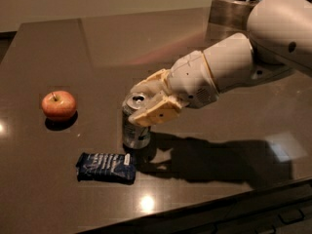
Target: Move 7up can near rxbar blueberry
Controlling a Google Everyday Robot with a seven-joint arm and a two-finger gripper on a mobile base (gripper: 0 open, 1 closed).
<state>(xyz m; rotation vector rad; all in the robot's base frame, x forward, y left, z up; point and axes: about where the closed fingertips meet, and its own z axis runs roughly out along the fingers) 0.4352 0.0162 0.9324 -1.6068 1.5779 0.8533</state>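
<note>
The 7up can (pixel 134 126) stands upright on the dark table, its silver top and tab showing. My gripper (pixel 141 104) reaches in from the right and is opening around the can's upper part, one cream finger (pixel 155 112) in front of it and the other behind. The rxbar blueberry (pixel 106 167), a dark navy-blue wrapper with white print, lies flat just in front of and slightly left of the can, a small gap between them.
A red apple (pixel 59 105) sits at the left of the table (pixel 58 48). A metal-based container (pixel 234 4) stands at the back right. The table's front edge (pixel 204 208) runs close below the bar.
</note>
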